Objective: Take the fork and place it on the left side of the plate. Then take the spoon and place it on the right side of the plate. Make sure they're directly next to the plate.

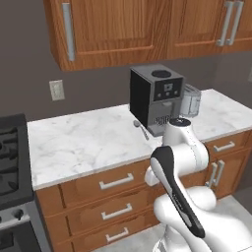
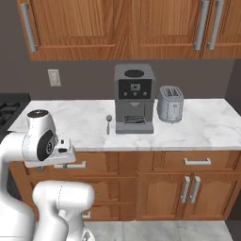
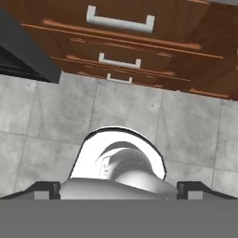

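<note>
From the hand camera I look straight down past the gripper (image 3: 119,188): its two dark fingertips (image 3: 44,188) stand far apart at the bottom corners, so the pincer is spread wide with nothing between the tips. Below it is grey tiled floor (image 3: 56,111), and beyond that the wooden drawer fronts (image 3: 139,42) with their pale bar handles.

In the base views the white arm (image 1: 179,162) is folded up close in front of the cabinets, its upper joints rising above the counter edge. In the right base view its upper joint (image 2: 40,136) sits at the left, level with the counter.

Past the arm is the white marble counter (image 1: 83,142). The spoon (image 1: 141,129) lies on it, grey and thin, just beside the coffee machine's left side; in the right base view I see the spoon (image 2: 108,123) with its bowl toward the wall and its handle toward the counter's front edge. I cannot tell whether it touches the machine's base.

The dark coffee machine (image 2: 134,98) stands upright near the middle of the counter, and a silver toaster (image 2: 170,103) stands just to its right, apart from it. At the far left is the edge of a black stove (image 1: 12,157).

Behind everything, a wall outlet (image 2: 54,77) sits on the dark wall, with wooden upper cabinets (image 2: 117,26) above.
</note>
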